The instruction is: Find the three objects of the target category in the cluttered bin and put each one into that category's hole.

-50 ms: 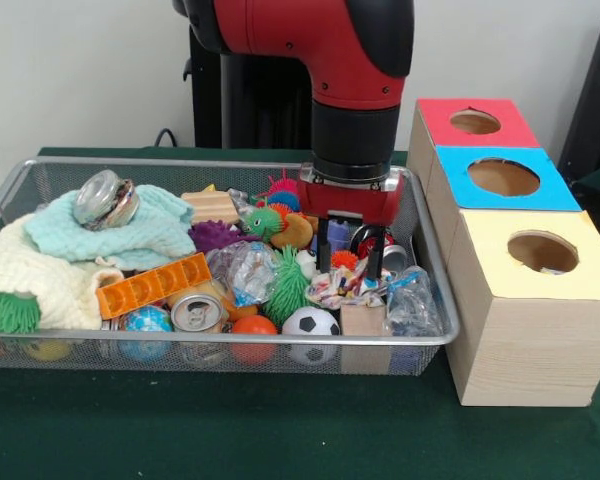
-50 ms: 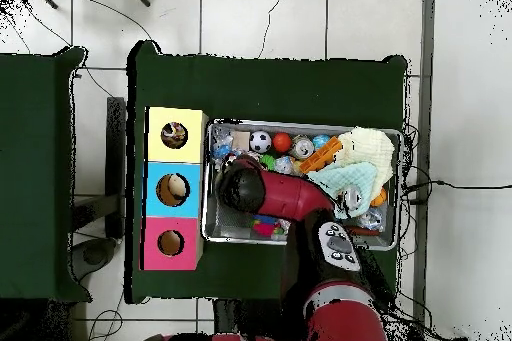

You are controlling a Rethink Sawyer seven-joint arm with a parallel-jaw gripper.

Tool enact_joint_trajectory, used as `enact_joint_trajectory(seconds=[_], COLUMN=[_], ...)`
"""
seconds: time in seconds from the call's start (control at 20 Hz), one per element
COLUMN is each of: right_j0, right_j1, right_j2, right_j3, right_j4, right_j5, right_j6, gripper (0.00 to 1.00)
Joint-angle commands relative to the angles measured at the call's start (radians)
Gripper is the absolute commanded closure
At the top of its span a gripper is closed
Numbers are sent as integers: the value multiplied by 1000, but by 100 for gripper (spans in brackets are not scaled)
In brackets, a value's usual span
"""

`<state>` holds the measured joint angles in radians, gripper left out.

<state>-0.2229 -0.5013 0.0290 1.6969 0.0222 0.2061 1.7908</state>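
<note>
Starting at the left of the wire bin [image 1: 10, 180], soft cloths are heaped up: a cream one [image 1: 25, 275] and a mint one [image 1: 130, 230] with a crushed shiny can [image 1: 106, 199] on top. These would drape and snag, so they are poor things to pinch. Moving along, an orange block tray [image 1: 152, 285] looks stiff and light, a drink can [image 1: 198, 311] lies end-on, thin-walled and slippery, best taken across its round body, and a small soccer ball [image 1: 311, 322] would likely roll from a loose hold. Now the gripper [image 1: 348, 258] is down in the clutter at the bin's right end, its dark fingers spread apart with nothing visibly caught between them, poised over crinkled plastic wrapping [image 1: 345, 285]. Which category is wanted cannot be told; the candidates all sit in the bin. On the right wait the red box [image 1: 430, 115], blue box [image 1: 450, 185] and yellow box [image 1: 490, 250], each with a hole.
</note>
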Motion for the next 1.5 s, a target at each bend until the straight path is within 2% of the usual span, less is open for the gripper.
enact_joint_trajectory(seconds=[0.05, 0.55, 1.0, 1.25, 1.5], right_j0=[-16, 3, -18, -32, -43], right_j1=[43, 68, 127, 161, 172], right_j2=[90, 79, 111, 130, 145], right_j3=[-57, -83, -107, -130, -131], right_j4=[-44, -53, -81, -109, -130], right_j5=[-37, -8, -33, 9, 2], right_j6=[66, 50, 31, 1, 0], gripper=[0, 0, 0, 0, 0])
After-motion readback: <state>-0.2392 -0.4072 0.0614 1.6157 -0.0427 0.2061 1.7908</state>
